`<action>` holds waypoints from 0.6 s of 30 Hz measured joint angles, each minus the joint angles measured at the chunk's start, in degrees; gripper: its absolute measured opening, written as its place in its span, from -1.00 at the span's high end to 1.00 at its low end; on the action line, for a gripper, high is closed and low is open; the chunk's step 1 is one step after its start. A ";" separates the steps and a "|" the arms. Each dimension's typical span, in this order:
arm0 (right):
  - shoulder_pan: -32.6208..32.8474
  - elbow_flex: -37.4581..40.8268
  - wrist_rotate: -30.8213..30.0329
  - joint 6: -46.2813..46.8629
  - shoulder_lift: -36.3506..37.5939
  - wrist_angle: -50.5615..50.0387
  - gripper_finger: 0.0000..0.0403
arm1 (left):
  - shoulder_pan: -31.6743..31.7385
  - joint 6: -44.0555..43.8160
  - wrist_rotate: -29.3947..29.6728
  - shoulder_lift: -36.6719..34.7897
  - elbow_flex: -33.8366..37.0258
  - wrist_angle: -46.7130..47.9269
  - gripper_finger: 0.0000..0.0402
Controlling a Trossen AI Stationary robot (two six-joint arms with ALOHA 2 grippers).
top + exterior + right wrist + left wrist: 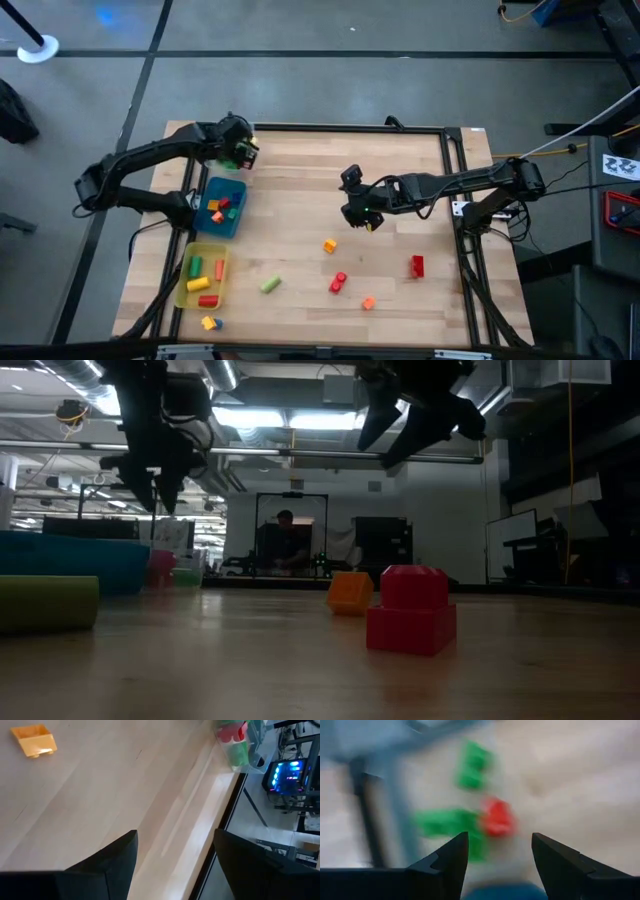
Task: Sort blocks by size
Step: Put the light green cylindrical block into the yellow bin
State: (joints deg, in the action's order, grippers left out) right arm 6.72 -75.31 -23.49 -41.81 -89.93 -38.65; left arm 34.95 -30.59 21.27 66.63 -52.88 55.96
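Red brick [411, 610] foremost, blue tray [222, 207] with several blocks, apparently mixed, both fingers part open.

This is a robotics lab or workshop. A wooden counter [300, 180] sits in a black metal frame [460, 190] on a grey tiled floor [300, 80], with cables [560, 150] trailing beside the right arm. Beyond the counter lies a large open hall with exposed ceiling ducts [290, 380] and strip lights [300, 420]. A person [285, 540] sits at a workstation far behind both hands. Equipment with glowing blue lights [287, 772] stands off the counter's edge.
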 joint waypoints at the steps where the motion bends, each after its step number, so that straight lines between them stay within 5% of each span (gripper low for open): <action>1: 0.00 0.00 -0.01 0.14 0.00 -0.36 -0.30 | -0.42 -0.25 -4.44 0.00 -0.02 0.00 0.01; 8: 0.00 0.00 0.05 1.89 0.00 -1.18 -0.30 | -9.20 -7.56 -29.03 0.02 -0.02 -0.02 0.03; 18: 0.00 0.00 1.65 3.21 0.00 -2.28 -0.30 | -35.54 -18.83 -28.28 0.38 -0.04 -9.93 0.02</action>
State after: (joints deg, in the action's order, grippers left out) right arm 6.72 -75.31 -21.84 -38.61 -89.93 -40.93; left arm -0.59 -49.42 -7.00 67.01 -52.93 46.03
